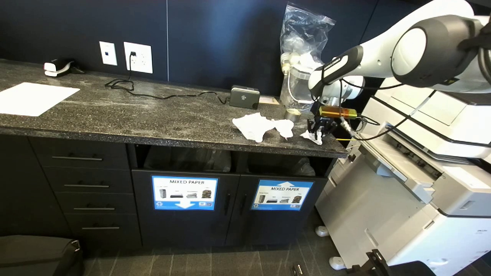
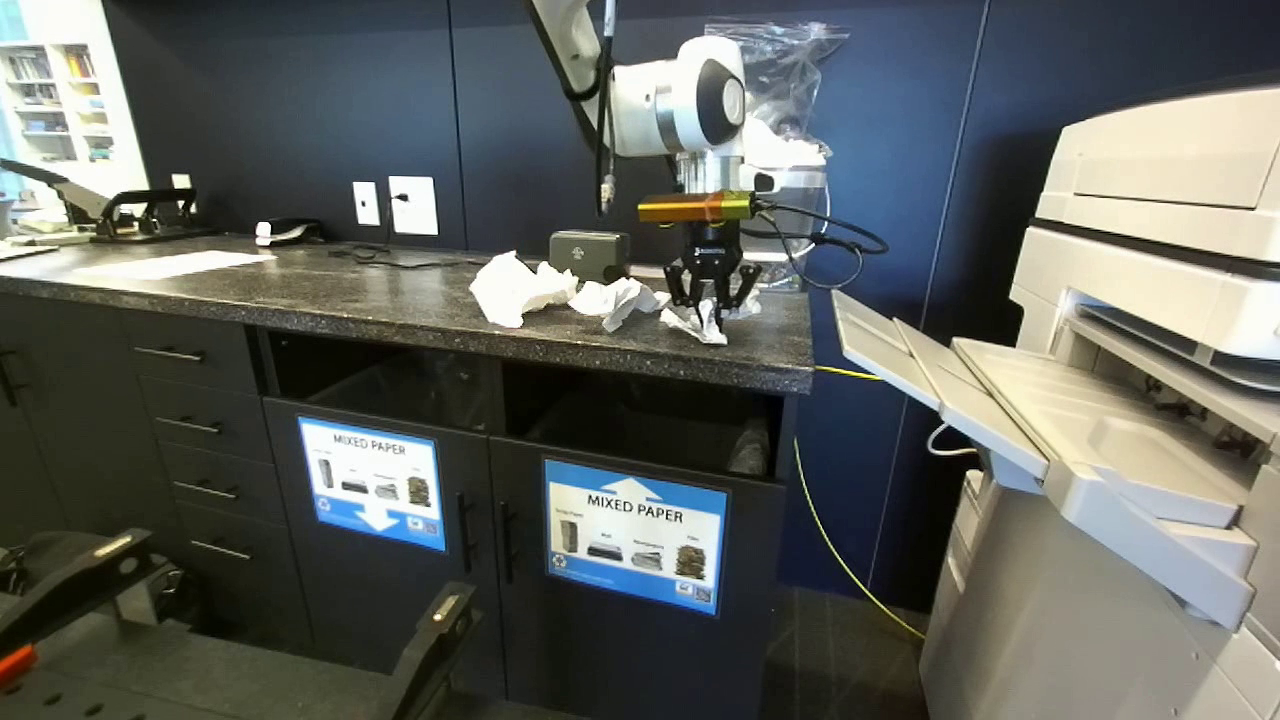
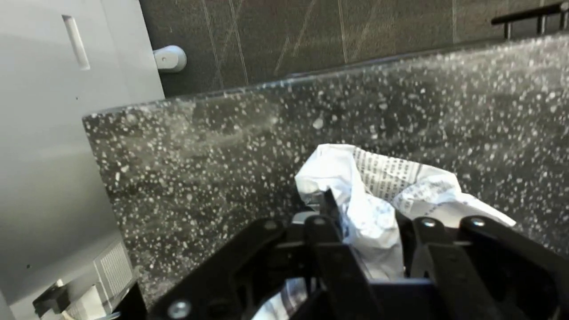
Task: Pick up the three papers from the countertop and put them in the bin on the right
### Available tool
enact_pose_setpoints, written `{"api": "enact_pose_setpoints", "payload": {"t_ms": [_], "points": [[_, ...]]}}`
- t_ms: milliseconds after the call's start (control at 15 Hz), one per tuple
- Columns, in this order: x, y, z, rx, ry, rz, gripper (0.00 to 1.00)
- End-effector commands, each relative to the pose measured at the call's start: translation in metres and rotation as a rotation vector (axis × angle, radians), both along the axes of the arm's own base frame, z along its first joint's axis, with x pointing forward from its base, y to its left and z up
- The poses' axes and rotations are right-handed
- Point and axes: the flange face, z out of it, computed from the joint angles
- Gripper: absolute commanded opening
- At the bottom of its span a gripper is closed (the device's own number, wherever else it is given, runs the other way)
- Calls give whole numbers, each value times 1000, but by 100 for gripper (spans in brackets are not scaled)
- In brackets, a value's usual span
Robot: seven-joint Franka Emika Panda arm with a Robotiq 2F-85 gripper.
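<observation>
Wrist view, lower center: one crumpled paper (image 3: 378, 195), pinched by your end effector (image 3: 365, 213) near the edge of the desk (image 3: 200, 178), presumably bound for the bin (image 2: 640, 420), mid-frame in an exterior view; above it, two more papers (image 2: 517, 288) (image 2: 613, 300) await you.

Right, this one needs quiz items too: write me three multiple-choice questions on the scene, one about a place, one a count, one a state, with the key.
1. Where does the large flat sheet lie?
A) on the floor
B) on the countertop
C) on the printer

2. How many crumpled papers are loose on the countertop?
A) one
B) six
C) three

3. What state is the claw in?
A) shut on a crumpled paper
B) wide open
C) empty, above the printer

Key:
1 B: both exterior views show it flat on the stone.
2 C: an exterior view shows two side by side and one at the claw.
3 A: the wrist view shows the paper pinched in it.
</observation>
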Motion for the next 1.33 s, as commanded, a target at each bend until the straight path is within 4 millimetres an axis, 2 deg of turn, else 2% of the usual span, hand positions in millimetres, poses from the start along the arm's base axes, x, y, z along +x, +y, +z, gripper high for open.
{"api": "enact_pose_setpoints", "payload": {"t_ms": [0,400,667,933,1267], "points": [[-38,1,13,58,57,86,17],[-98,3,25,121,71,173,15],[-144,8,21,152,60,224,13],[-194,34,-3,183,61,298,11],[-235,74,-51,203,34,354,13]]}}
